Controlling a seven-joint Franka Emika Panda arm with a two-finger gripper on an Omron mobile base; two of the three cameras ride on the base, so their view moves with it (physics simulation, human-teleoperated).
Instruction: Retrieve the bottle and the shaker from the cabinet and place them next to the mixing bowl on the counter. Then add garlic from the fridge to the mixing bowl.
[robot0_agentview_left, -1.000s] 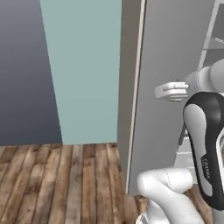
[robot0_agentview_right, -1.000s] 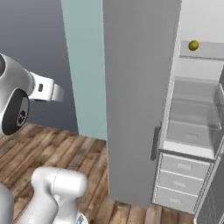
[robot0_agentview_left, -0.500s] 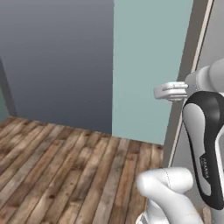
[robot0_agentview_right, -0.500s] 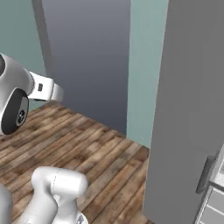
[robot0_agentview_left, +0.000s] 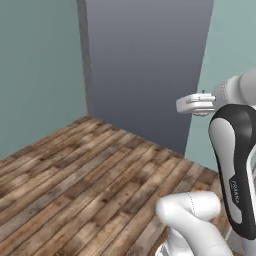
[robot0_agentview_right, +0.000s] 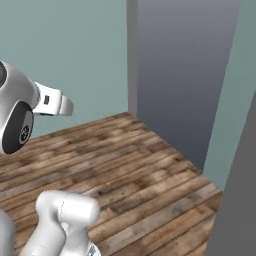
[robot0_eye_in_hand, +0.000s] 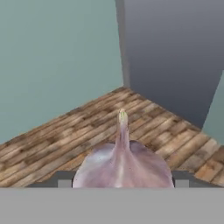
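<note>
**Garlic in the pincer, arm over bare wood floor**

Hand view: garlic (robot0_eye_in_hand: 123, 164) sits between the two dark finger tips of the pincer (robot0_eye_in_hand: 123, 183), one tip (robot0_eye_in_hand: 64, 183) showing at each flank of the bulb. Jaws are closed on the bulb. Bulb whitish-pink with purple streaks, pointed top aimed away from the camera, tip yellowish.

Beyond the bulb: wooden plank floor (robot0_eye_in_hand: 61, 140), brown, boards running on a diagonal. A pale teal wall (robot0_eye_in_hand: 57, 61) meets a dark grey wall panel (robot0_eye_in_hand: 175, 52) at a corner past the floor.

Left base view: white arm with its dark joint cover (robot0_agentview_left: 235, 170) stands at the right edge; same plank floor and grey panel ahead.

Right base view: arm at the left edge, floor below, and a grey upright surface (robot0_agentview_right: 240, 200) at the right edge; what it belongs to I cannot tell.
</note>
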